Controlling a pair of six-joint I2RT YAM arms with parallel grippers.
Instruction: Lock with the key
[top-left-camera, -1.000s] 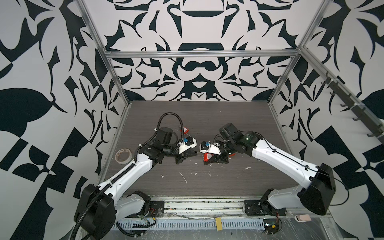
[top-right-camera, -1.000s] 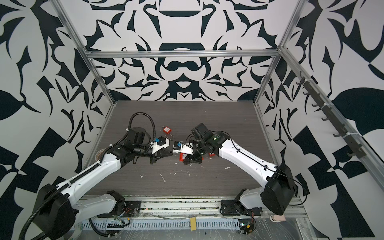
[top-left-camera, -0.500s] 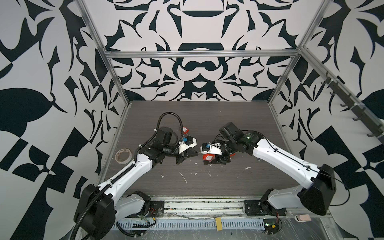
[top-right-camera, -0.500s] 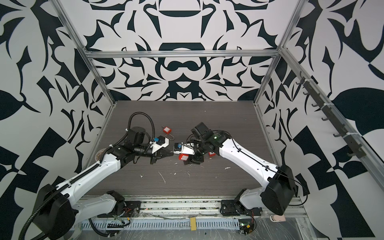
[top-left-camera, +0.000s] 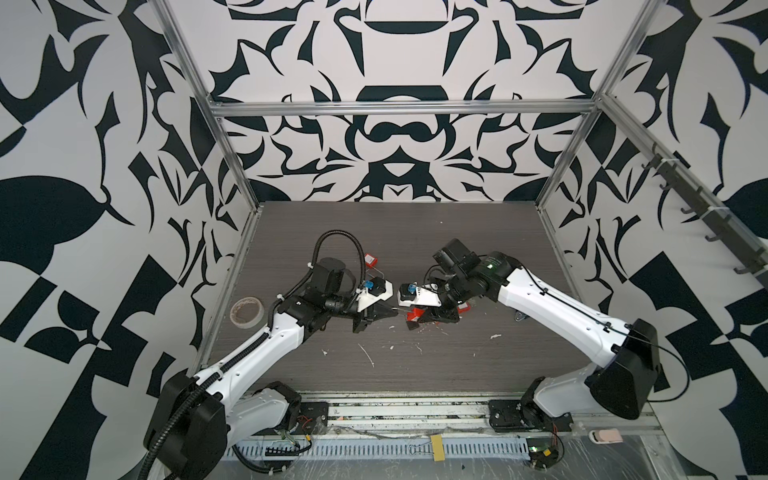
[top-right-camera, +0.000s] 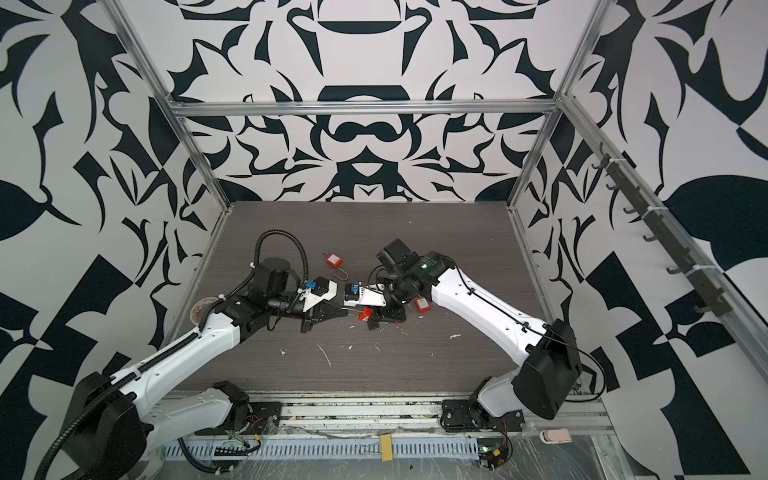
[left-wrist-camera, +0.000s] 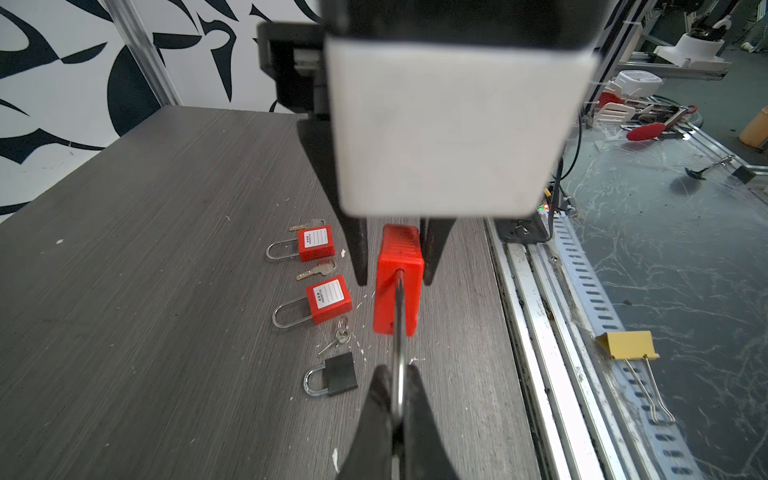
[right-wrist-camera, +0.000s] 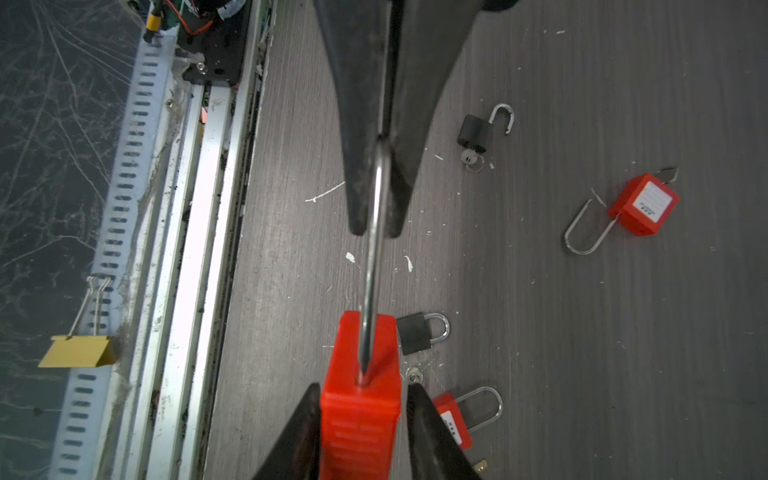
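Note:
A red padlock (left-wrist-camera: 397, 286) hangs between my two grippers above the table, seen in both top views (top-left-camera: 413, 316) (top-right-camera: 364, 314). My left gripper (left-wrist-camera: 397, 374) is shut on its steel shackle (right-wrist-camera: 374, 270). My right gripper (right-wrist-camera: 361, 388) is closed round the red body; one finger presses it and a thin sliver of table shows beside the other. The keyhole end is hidden between the right fingers. No key shows in this padlock. A loose brass key (left-wrist-camera: 316, 270) lies on the table between two other red padlocks.
Below the grippers lie two shut red padlocks (left-wrist-camera: 316, 243) (left-wrist-camera: 329, 299), a shut black padlock (left-wrist-camera: 340, 374) and a key ring (left-wrist-camera: 340, 336). An open black padlock (right-wrist-camera: 476, 129) and an open red one (right-wrist-camera: 644, 203) lie further off. A tape roll (top-left-camera: 247, 311) sits far left. The front rail (left-wrist-camera: 523, 291) is close.
The right gripper's jaws came in a little round the red body. The left gripper stayed shut on the shackle, and both arms barely shifted.

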